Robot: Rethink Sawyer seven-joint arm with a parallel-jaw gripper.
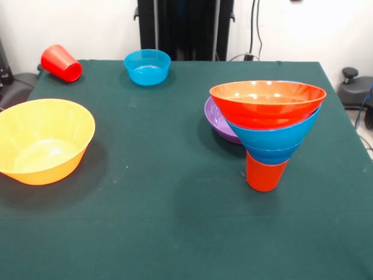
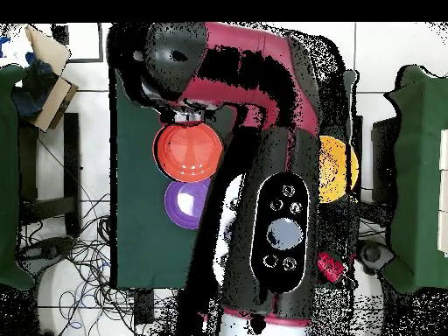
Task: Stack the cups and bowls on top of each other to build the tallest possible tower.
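Note:
The tower stands right of centre in the front view: an upright orange cup (image 1: 265,172), a blue bowl (image 1: 273,135) with a smaller blue one nested under it, and the large orange-red bowl (image 1: 267,102) on top. The wide purple bowl (image 1: 217,119) sits on the cloth just behind it. A red cup (image 1: 61,63) lies on its side at the far left corner. A small teal bowl (image 1: 147,66) stands at the far edge. The large yellow-orange bowl (image 1: 44,140) sits at the left. The gripper (image 2: 191,114) shows only overhead, at the orange-red bowl's (image 2: 186,150) rim. The purple cup is hidden.
The arm (image 2: 262,149) covers much of the green table (image 1: 163,221) in the overhead view. There the purple bowl (image 2: 186,201), the yellow-orange bowl (image 2: 337,166) and the red cup (image 2: 330,265) show round it. The black pedestal (image 1: 186,29) stands at the far side.

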